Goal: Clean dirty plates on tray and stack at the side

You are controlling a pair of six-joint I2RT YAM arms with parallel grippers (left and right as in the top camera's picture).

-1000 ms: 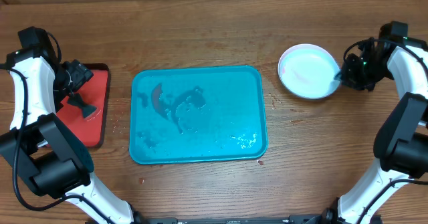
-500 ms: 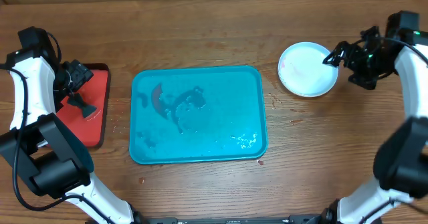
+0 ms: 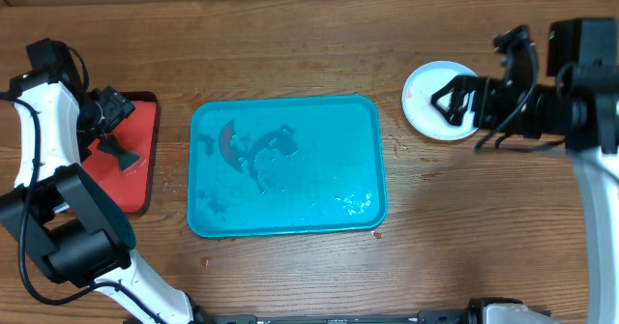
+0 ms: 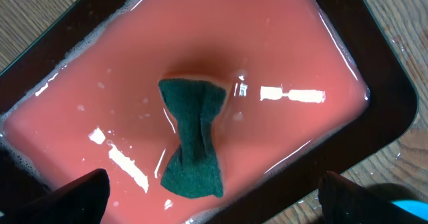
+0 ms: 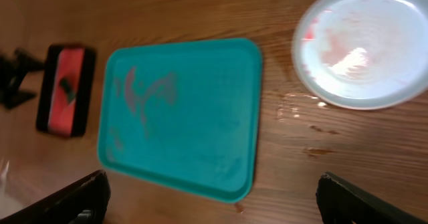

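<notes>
Overhead view shows the tray [image 3: 329, 140] bare of plates, holding only dark smears and wet patches. One pale plate [image 3: 418, 102] sits on the desk [image 3: 290, 53], well to the tray's right; whether others lie stacked beneath it cannot be told. The right wrist view shows red streaks on its face, so the clearing seems done but the wiping looks unfinished. The right tool [image 3: 453, 102] hovers over that plate, fingers spread and empty. The left tool [image 3: 114, 129] hangs agape above the sponge [image 4: 192, 140], which lies in the soapy red tray [image 4: 281, 43]. The desk is brown wood, wet beside the plate; nothing of the room shows.
</notes>
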